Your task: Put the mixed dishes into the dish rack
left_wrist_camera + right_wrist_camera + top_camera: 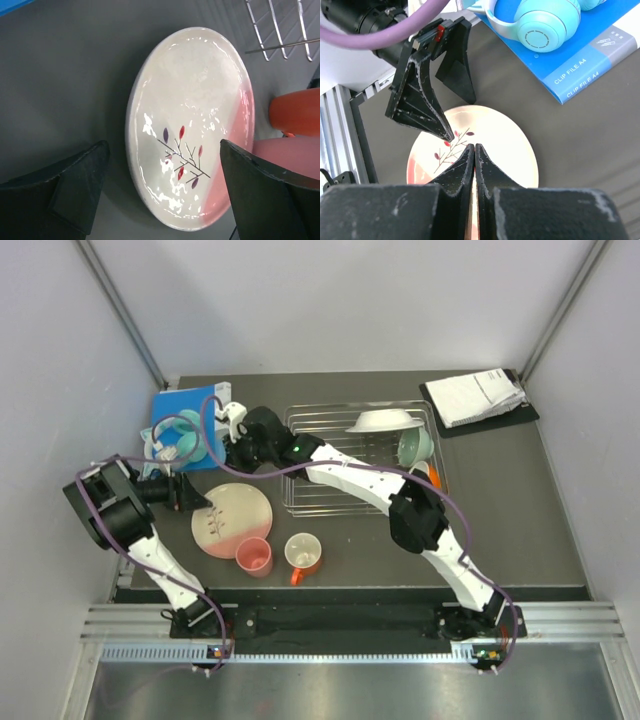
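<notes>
The cream-and-pink plate (pixel 232 519) with a twig motif lies flat on the table, left of centre. My left gripper (pixel 195 493) is open and empty, its jaws straddling the plate's (pixel 195 125) left rim just above it. My right gripper (pixel 236 454) is shut and empty, hovering above the plate's (pixel 505 145) far side. The pink cup (pixel 255 556) and orange mug (pixel 303 553) stand in front of the plate. The dish rack (pixel 330 495) holds the white shallow bowl (pixel 383 421) and mint-green bowl (pixel 415 446). The orange bowl (pixel 434 475) shows at its right end, mostly hidden by my right arm.
A blue book (pixel 185 405) with light-blue headphones (pixel 180 440) on it lies at the back left, close to both grippers. White papers on a black board (pixel 480 395) lie at the back right. Grey walls enclose the table on three sides.
</notes>
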### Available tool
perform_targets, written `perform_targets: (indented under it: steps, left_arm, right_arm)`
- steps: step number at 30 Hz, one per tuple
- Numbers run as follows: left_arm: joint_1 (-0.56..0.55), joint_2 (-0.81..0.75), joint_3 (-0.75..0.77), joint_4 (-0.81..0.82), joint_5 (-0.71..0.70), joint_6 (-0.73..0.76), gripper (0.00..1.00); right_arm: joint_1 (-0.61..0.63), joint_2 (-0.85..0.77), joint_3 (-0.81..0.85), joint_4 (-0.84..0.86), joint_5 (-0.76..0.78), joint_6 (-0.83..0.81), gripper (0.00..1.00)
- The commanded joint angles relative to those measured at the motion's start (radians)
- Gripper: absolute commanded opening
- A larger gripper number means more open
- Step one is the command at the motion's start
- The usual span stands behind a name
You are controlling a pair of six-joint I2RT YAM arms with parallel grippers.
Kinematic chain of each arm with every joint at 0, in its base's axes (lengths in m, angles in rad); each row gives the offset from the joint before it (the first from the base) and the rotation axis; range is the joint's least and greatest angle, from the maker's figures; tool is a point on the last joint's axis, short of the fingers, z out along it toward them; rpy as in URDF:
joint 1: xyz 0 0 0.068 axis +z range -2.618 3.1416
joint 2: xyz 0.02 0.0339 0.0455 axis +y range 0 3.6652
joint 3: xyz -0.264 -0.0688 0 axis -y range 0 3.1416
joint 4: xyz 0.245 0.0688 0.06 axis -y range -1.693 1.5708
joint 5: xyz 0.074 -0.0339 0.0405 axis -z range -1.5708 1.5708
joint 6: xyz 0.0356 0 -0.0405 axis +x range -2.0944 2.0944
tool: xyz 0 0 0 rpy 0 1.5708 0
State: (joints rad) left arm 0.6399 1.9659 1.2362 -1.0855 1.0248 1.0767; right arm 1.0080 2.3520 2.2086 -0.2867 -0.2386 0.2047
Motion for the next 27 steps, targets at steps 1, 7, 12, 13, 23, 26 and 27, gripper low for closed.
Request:
perform_targets:
  steps: [1, 7, 12, 13, 23, 26, 27]
  left_arm:
    - [-0.008, 0.065, 0.084, -0.165, 0.095, 0.172, 0.93]
    - [-0.005, 0.08, 0.106, -0.162, 0.009, 0.103, 0.76]
    - [0.018, -0.059, 0.022, -0.091, -0.187, 0.058, 0.82]
    - [0.021, -0.083, 0.008, -0.091, -0.216, 0.052, 0.91]
    - [0.007, -0.214, -0.124, 0.015, -0.328, -0.014, 0.94]
    - [0.004, -0.161, -0.075, 0.065, -0.307, -0.069, 0.93]
    - [0.003, -0.138, -0.063, 0.076, -0.302, -0.081, 0.93]
  right_arm:
    - [0.012, 0.006, 0.053, 0.044, -0.019, 0.004, 0.0]
    - [0.007, 0.01, 0.02, -0.002, 0.018, -0.024, 0.0]
    - [0.0, 0.065, 0.043, -0.072, 0.038, -0.022, 0.39]
    - [0.001, 0.072, 0.043, -0.074, 0.036, -0.025, 0.44]
    - [0.026, 0.099, 0.025, -0.049, 0.03, -0.047, 0.46]
    - [0.04, 0.081, -0.001, -0.048, 0.048, -0.071, 0.46]
    - [0.04, 0.075, -0.01, -0.048, 0.048, -0.071, 0.46]
